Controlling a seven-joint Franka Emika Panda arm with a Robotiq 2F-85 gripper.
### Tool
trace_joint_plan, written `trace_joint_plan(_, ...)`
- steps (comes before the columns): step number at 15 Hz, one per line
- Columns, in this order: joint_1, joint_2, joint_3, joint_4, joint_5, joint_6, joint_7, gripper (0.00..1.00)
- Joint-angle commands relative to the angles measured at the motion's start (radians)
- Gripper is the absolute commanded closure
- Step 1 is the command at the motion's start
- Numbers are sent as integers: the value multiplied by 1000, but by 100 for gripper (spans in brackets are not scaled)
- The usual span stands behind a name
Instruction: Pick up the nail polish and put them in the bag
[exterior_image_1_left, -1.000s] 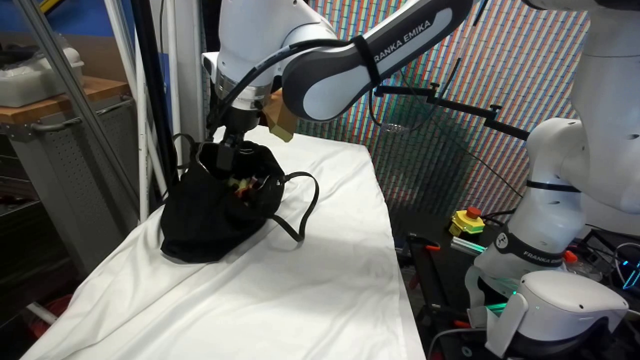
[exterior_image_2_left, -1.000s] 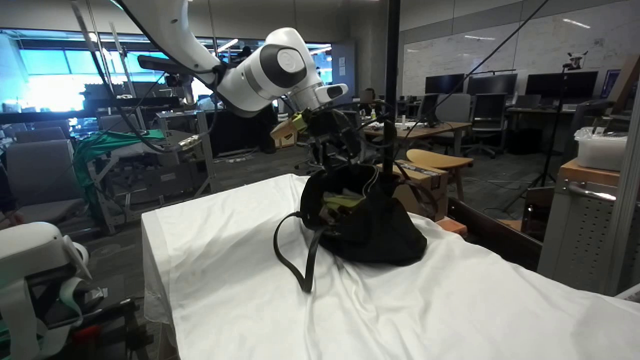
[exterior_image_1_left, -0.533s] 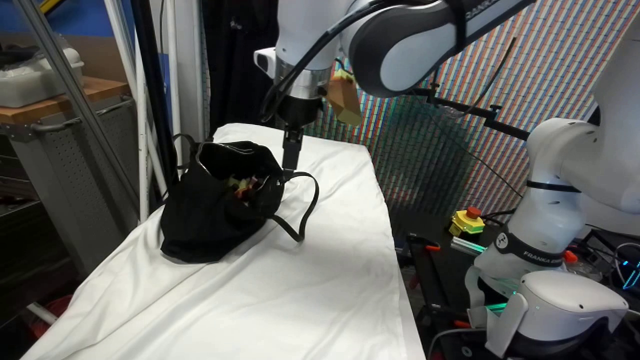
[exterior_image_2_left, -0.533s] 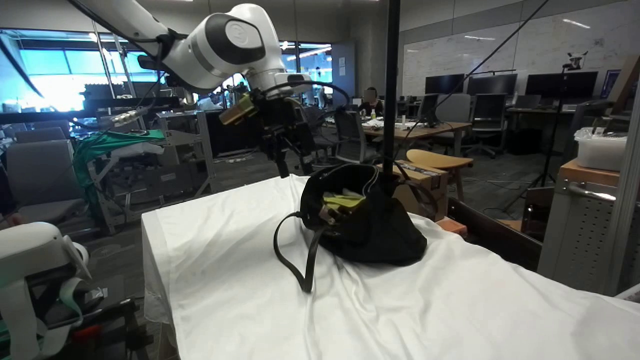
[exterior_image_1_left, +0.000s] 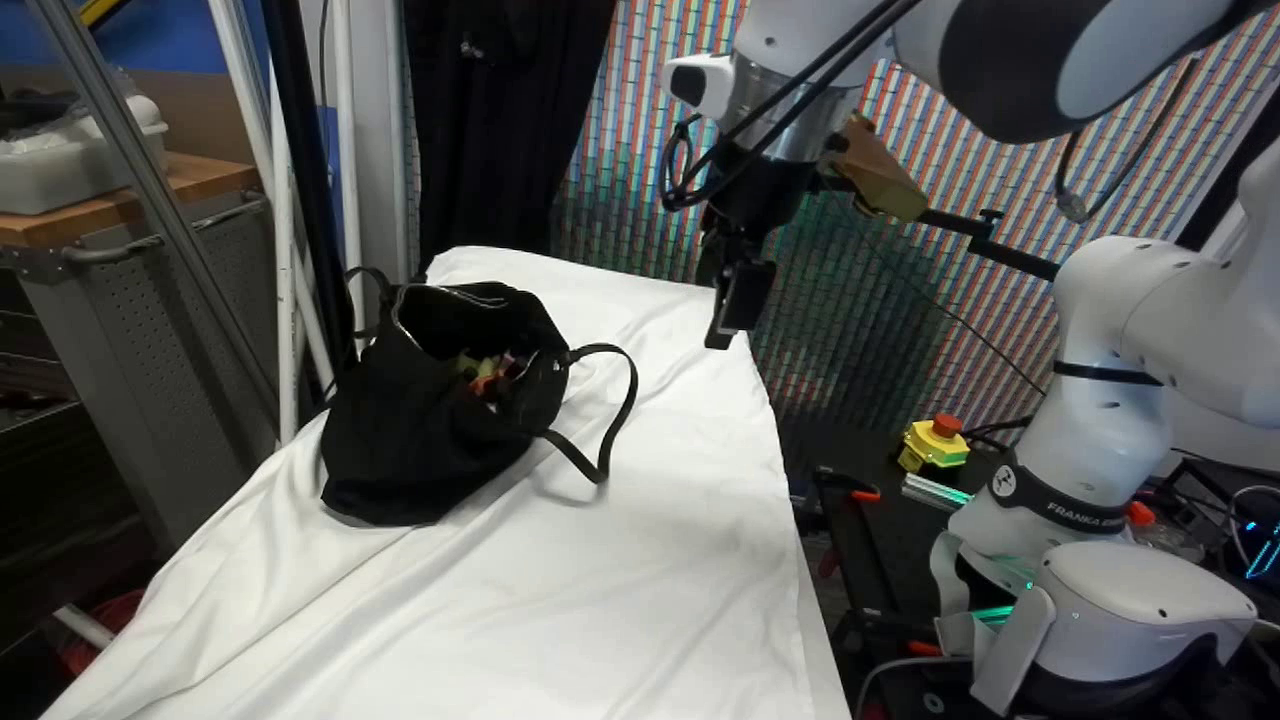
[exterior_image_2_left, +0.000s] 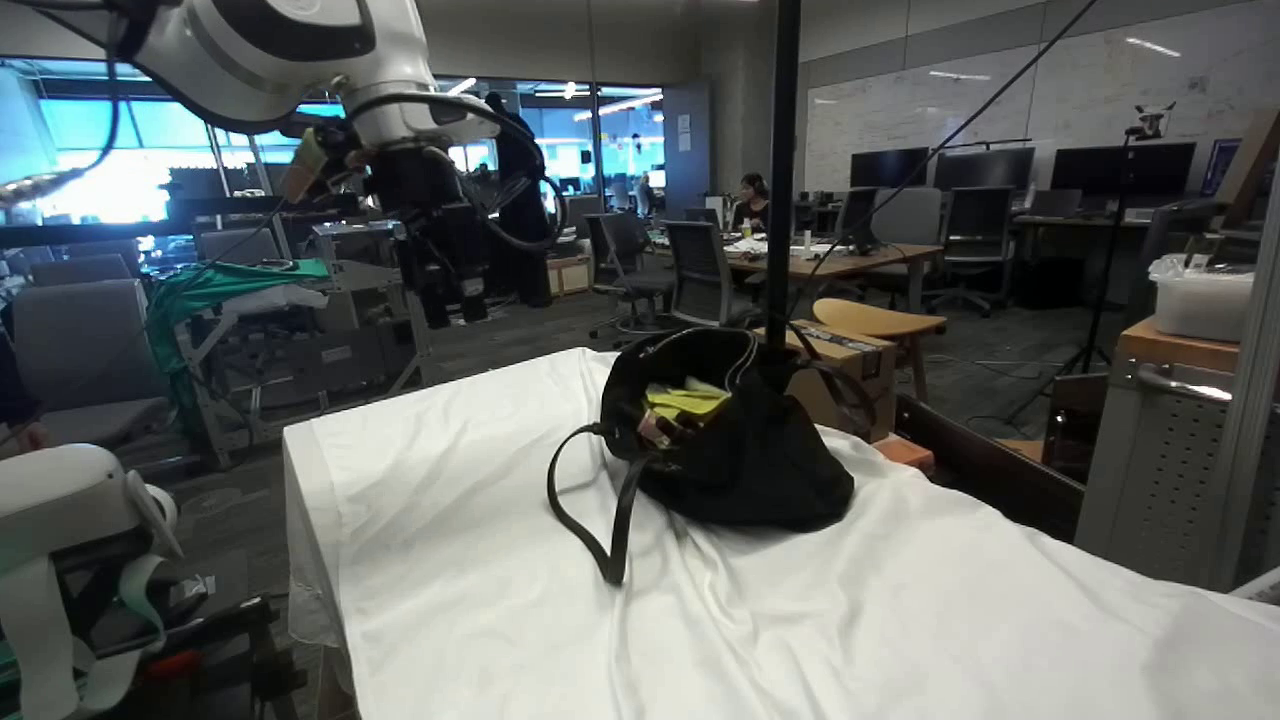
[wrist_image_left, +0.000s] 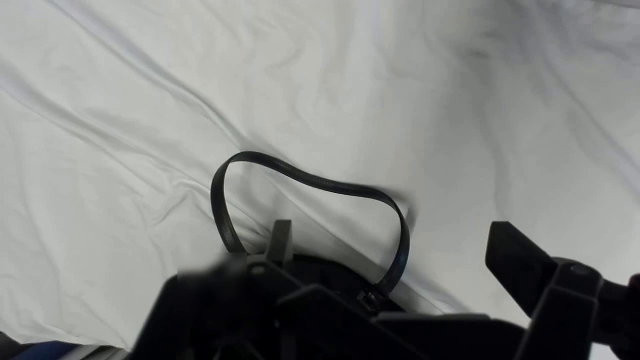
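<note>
Nail polish (exterior_image_1_left: 486, 384) lies inside the black bag (exterior_image_1_left: 400, 440); I make out small orange-red and pink bodies, some with dark caps, bunched near the low side of the mouth, too dim and crowded for me to count; next to them a patch of yellow-green (exterior_image_2_left: 690, 402) shows in both exterior views (lining or a separate thing, I cannot tell from my end). The bag slumps on the white cloth (exterior_image_1_left: 640, 580) with its mouth gaping; a thin loop handle (wrist_image_left: 320, 183) curves out over the cloth, plain in my wrist view. My gripper (wrist_image_left: 391, 231) hangs in the air well apart from the bag, its jaws spread wide; between them I see cloth and part of the handle. Off to the side, a pale plastic tub (exterior_image_1_left: 65, 182) sits on a wood-topped cabinet (exterior_image_1_left: 190, 330), its contents too jumbled for me to name; in an exterior view, a cardboard box (exterior_image_2_left: 883, 385) stands beyond the bag.
</note>
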Motion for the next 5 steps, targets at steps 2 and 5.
trace_joint_plan(2, -27, -85, 34, -53, 13, -1, -10, 0)
trace_joint_plan(5, -28, -116, 38, -73, 13, -2, -10, 0)
